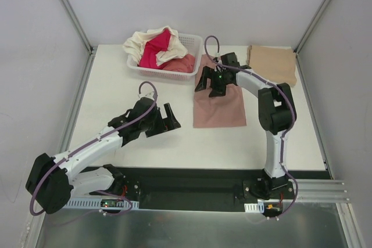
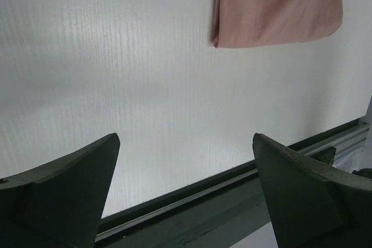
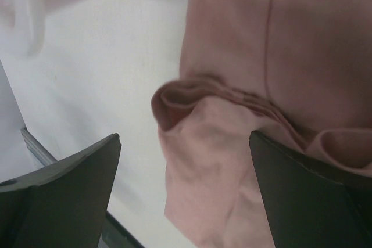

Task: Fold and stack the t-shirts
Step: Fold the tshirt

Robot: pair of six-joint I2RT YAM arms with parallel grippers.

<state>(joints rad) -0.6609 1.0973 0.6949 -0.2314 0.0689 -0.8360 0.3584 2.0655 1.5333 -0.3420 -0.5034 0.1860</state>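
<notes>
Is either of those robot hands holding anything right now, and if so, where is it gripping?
Nothing is held. The left hand is open over bare table; the right hand is open above the pink t-shirt, at its bunched edge.

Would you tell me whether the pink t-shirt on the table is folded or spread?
Folded: the pink t-shirt lies as a compact rectangle, no sleeves showing, one end rumpled.

The left arm stretches low toward the middle, the left gripper (image 1: 165,120) with jaws spread wide. The right arm folds leftward at the far side, the right gripper (image 1: 210,85) likewise gaping.
</notes>
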